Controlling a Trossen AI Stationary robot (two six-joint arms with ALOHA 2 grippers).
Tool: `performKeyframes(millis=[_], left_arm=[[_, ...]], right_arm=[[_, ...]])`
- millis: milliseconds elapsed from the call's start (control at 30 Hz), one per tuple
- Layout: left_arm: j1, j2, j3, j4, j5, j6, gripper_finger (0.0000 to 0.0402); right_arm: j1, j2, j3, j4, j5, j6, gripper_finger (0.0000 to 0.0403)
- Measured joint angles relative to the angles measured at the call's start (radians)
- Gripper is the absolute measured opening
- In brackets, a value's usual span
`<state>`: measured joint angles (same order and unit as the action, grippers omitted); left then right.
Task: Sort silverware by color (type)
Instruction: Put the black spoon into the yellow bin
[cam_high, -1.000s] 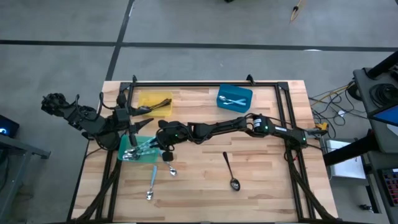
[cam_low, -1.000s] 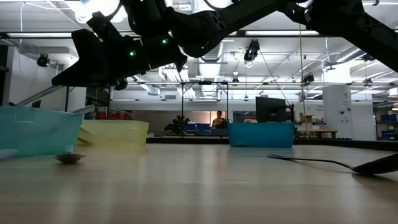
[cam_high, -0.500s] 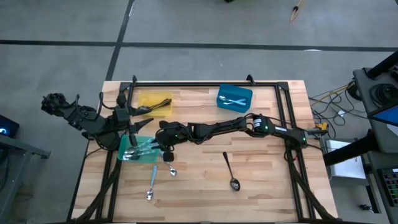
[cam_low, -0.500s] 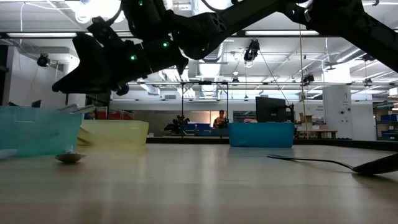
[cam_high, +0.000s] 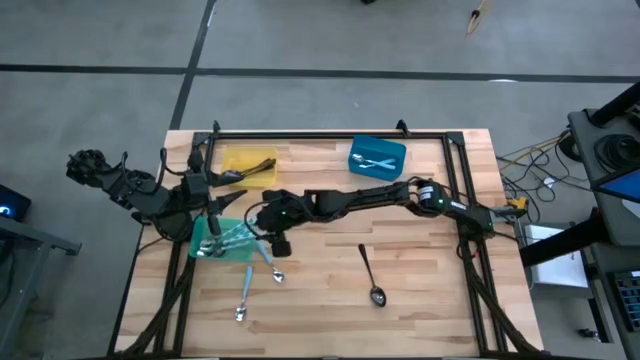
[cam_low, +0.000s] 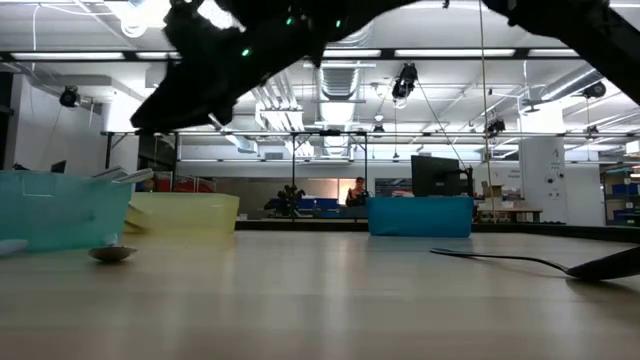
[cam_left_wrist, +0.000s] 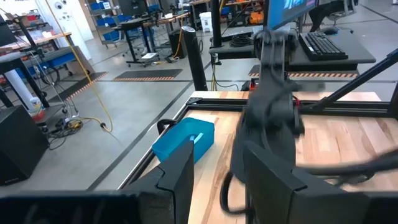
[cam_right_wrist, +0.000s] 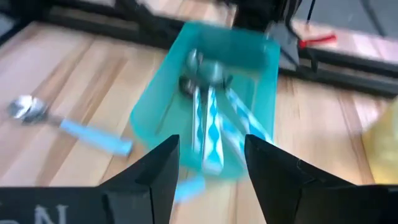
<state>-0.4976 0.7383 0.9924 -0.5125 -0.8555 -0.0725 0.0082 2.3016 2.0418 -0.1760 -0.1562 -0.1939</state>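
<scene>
High view: wooden slat table (cam_high: 420, 290) with three plastic bins. Green translucent bin (cam_high: 222, 240) holds several slim spoons with light blue handles (cam_high: 232, 237), count unclear here. Yellow bin (cam_high: 248, 164) has dark utensils (cam_high: 258, 168). Blue bin (cam_high: 377, 157) has two pale utensils (cam_high: 377, 161). Loose on the table: one dark spoon (cam_high: 370, 275), two blue-handled silver spoons, one (cam_high: 243, 295) near the front edge, one (cam_high: 272, 264) just beside the green bin. Right gripper (cam_high: 272, 240) sits at the green bin's right edge, holding nothing I can see. Left gripper (cam_high: 205, 192) parked between yellow and green bins

Low view: silver spoon bowl (cam_low: 112, 254) lies on the table in front of the green bin; dark spoon far right; right arm up high

Left wrist view: left fingers (cam_left_wrist: 180, 174) set apart with a narrow gap, nothing between them

Right wrist view: right fingers (cam_right_wrist: 155, 171) part open and empty, over the green bin; roughly four blue-handled spoons inside, blurred. Two more outside it on the table
</scene>
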Motion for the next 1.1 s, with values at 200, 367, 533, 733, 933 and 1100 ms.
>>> performKeyframes(millis=[200, 367, 533, 733, 933, 1100], left_arm=[[0.000, 0.005, 0.000, -0.002, 0.000, -0.015, 0.0118], [0.000, 0.029, 0.000, -0.001, 0.000, -0.019, 0.0118], [0.000, 0.067, 0.000, -0.001, -0.001, -0.015, 0.0118], [0.000, 0.111, 0.000, 0.000, -0.002, 0.027, 0.0118], [0.000, 0.143, 0.000, -0.001, -0.001, 0.046, 0.0118], [0.000, 0.158, 0.000, -0.011, 0.001, 0.039, 0.0118]], right_arm=[[0.000, -0.109, 0.000, -0.301, 0.001, -0.001, 0.0168], [0.000, -0.201, 0.001, -0.531, 0.000, 0.140, 0.0157], [0.005, -0.271, 0.001, -0.815, -0.001, 0.335, 0.0148], [0.045, -0.325, -0.014, -1.055, -0.001, 0.573, 0.0137], [0.124, -0.344, -0.094, -1.081, -0.001, 0.800, 0.0133], [0.196, -0.350, -0.194, -1.080, -0.001, 0.949, 0.0143]])
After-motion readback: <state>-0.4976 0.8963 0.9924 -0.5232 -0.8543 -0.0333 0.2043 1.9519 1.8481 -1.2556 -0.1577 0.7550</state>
